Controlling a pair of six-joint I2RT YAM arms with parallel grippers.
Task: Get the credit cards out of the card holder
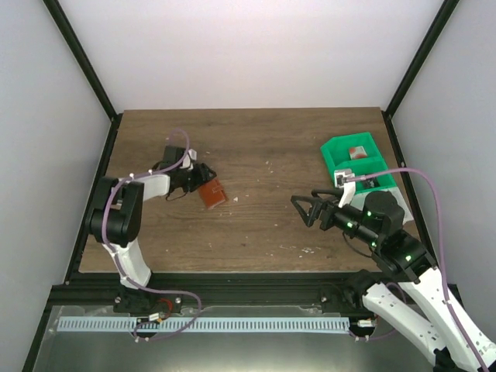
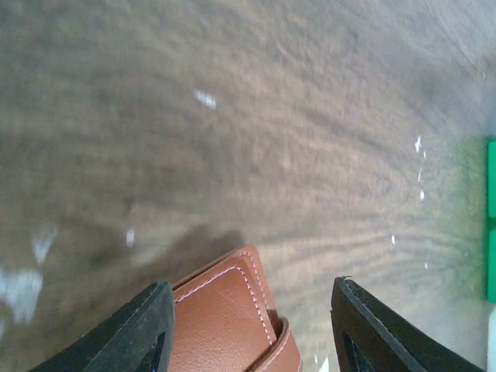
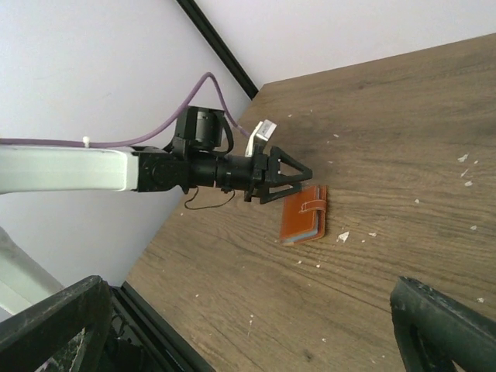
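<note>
Left fingers (image 2: 143, 329) parted astride closed card holder (image 2: 225, 318), length seemingly along them, right fingers (image 3: 54, 325) parted, empty

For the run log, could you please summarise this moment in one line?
left claw open astride card holder | card holder closed, flat on table | right claw open, empty

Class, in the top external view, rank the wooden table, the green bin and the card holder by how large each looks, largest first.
1. wooden table, by far the largest.
2. green bin, much smaller.
3. card holder, smallest, clearly less than the bin.
</note>
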